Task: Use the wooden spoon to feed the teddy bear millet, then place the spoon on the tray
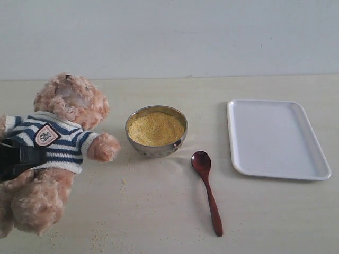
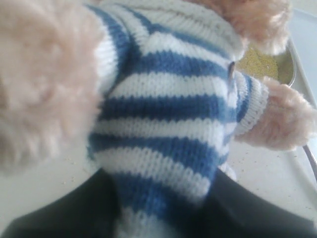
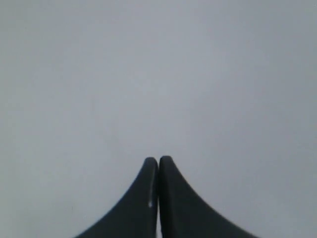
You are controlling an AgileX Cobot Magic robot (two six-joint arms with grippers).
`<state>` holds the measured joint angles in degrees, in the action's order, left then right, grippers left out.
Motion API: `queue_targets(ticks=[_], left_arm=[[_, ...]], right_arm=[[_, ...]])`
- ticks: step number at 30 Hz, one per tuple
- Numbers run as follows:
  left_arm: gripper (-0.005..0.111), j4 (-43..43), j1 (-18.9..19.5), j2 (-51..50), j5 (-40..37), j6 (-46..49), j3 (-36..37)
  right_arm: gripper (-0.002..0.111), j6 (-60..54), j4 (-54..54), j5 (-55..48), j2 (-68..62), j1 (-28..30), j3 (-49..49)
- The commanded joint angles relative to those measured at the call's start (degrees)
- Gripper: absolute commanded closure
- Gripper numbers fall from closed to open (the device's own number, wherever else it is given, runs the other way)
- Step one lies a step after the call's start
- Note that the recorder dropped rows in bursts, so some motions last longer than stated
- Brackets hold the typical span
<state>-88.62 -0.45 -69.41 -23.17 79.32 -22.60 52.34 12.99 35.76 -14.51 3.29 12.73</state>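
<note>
The teddy bear (image 1: 63, 132) in its striped sweater leans at the left of the table, facing the metal bowl (image 1: 159, 150) heaped with millet (image 1: 155, 128). My left gripper (image 1: 21, 159) is shut on the bear's torso from the left edge. In the left wrist view its dark fingers (image 2: 74, 208) flank the sweater (image 2: 168, 99), with the left gripper (image 2: 158, 198) pinching the knit and some millet (image 2: 257, 63) showing past the bear's arm. The wooden spoon (image 1: 207, 190) lies free on the table in front of the bowl. The white tray (image 1: 275, 138) sits at the right. My right gripper (image 3: 158, 161) is shut, empty, facing a blank grey surface.
Loose grains (image 1: 124, 182) are scattered on the table in front of the bear, and more lie near the front edge (image 1: 98, 241). A pale wall rises behind the table. The right arm does not show in the exterior view.
</note>
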Motion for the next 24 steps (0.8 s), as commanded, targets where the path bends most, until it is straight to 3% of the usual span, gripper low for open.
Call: queue_targets(ticks=[1, 5, 8, 11, 13, 15, 17, 19, 22, 24], left_arm=[[0.102, -1.05, 0.12, 0.56, -0.69, 0.43, 0.15], [0.102, -1.05, 0.12, 0.56, -0.96, 0.43, 0.15], [0.102, -0.89, 0.12, 0.56, -0.67, 0.43, 0.15], [0.102, -0.61, 0.12, 0.56, -0.94, 0.43, 0.18], [0.102, -0.46, 0.12, 0.56, -0.94, 0.43, 0.18], [0.102, -0.46, 0.12, 0.56, -0.94, 0.43, 0.18], [0.102, -0.46, 0.12, 0.56, -0.94, 0.43, 0.18], [0.102, -0.36, 0.12, 0.56, -0.83, 0.43, 0.18], [0.102, -0.37, 0.12, 0.56, -0.83, 0.43, 0.3], [0.102, -0.37, 0.12, 0.56, -0.83, 0.43, 0.3]], right_arm=[[0.109, 1.86, 27.35, -4.27, -24.31, 0.17, 10.77], [0.109, 1.33, 15.64, -6.94, -42.86, 0.17, 19.76], [0.109, 1.82, 17.22, -7.52, -53.63, 0.17, 24.26], [0.109, 15.28, 35.33, -8.37, -60.49, 0.17, 26.17], [0.109, 27.75, 53.19, -8.37, -63.95, 0.17, 26.22], [0.109, 31.71, 59.87, -8.37, -66.02, 0.17, 24.7], [0.109, 23.05, 51.26, -8.37, -66.28, 0.05, 21.3], [0.109, 4.81, 33.69, -6.56, -65.15, 0.05, 16.02], [0.109, -17.86, 13.54, 1.91, -63.51, -2.21, 7.16], [0.109, -28.96, 8.85, 10.78, -63.22, -6.49, 0.76]])
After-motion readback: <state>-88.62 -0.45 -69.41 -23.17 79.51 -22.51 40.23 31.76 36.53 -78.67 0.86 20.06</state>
